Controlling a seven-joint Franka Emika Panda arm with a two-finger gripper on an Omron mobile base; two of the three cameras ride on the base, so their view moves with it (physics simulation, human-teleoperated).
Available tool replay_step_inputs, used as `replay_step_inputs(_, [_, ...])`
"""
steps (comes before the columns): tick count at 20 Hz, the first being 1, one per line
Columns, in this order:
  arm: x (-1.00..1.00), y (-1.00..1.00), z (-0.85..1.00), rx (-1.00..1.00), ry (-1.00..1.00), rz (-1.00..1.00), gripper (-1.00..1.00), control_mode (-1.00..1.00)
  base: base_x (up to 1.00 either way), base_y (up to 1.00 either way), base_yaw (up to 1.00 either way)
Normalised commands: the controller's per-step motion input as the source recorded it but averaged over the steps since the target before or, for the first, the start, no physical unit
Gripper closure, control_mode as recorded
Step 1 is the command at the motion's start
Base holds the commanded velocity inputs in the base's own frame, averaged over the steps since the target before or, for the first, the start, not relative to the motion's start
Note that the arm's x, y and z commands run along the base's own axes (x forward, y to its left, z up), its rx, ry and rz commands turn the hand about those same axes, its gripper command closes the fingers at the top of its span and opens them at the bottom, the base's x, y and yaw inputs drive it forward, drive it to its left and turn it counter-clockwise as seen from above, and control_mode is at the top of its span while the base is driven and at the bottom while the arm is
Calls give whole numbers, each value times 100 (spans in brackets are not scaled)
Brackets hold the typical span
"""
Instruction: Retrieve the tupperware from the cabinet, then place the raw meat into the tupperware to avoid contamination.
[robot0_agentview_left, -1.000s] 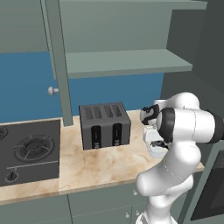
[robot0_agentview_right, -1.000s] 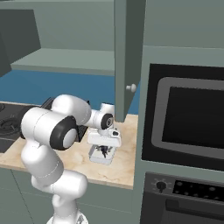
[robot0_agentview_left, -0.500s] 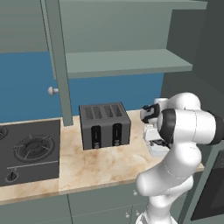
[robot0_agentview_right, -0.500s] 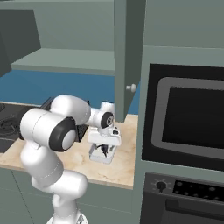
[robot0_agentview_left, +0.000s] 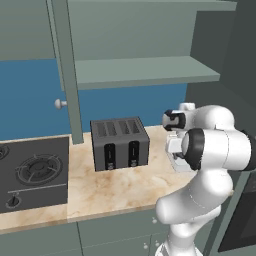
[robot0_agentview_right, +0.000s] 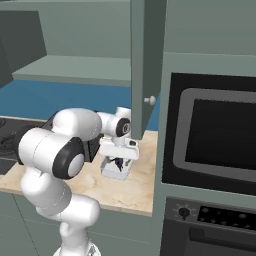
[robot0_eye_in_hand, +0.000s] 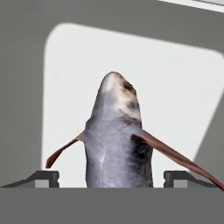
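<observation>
Meat: a small grey fish (robot0_eye_in_hand: 117, 140) with thin reddish fins, lying over the pale floor of the tupperware (robot0_eye_in_hand: 183, 92).
Tupperware: a white box (robot0_agentview_right: 116, 167) on the marble counter (robot0_agentview_left: 115, 187), right of the toaster (robot0_agentview_left: 120, 143), below the open cabinet (robot0_agentview_left: 145, 70).
Gripper: the gripper (robot0_eye_in_hand: 113, 178) points down over the box, jaws spread wide, one tip on each side of the fish, pinching nothing.
Handling: probably light, soft and slippery; the fins look flimsy.
Hold: across the thick middle of the body, not the fins or tail.
</observation>
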Motion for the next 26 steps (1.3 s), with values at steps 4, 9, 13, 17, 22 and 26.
replay_step_inputs(4, [0, 0, 2, 2, -1, 0, -100, -100, 0, 0, 0])
replay_step_inputs(9, [0, 0, -29, 1, -4, 0, -100, -100, 0, 0, 0])
replay_step_inputs(13, [0, 0, -45, 0, -5, 0, -100, -100, 0, 0, 0])
replay_step_inputs(17, [0, 0, -35, 0, -2, 0, -100, -100, 0, 0, 0])
replay_step_inputs(22, [0, 2, -33, 0, -7, 0, -100, -100, 0, 0, 0])
replay_step_inputs(26, [1, 5, -20, 0, -13, 0, -100, -100, 0, 0, 0])
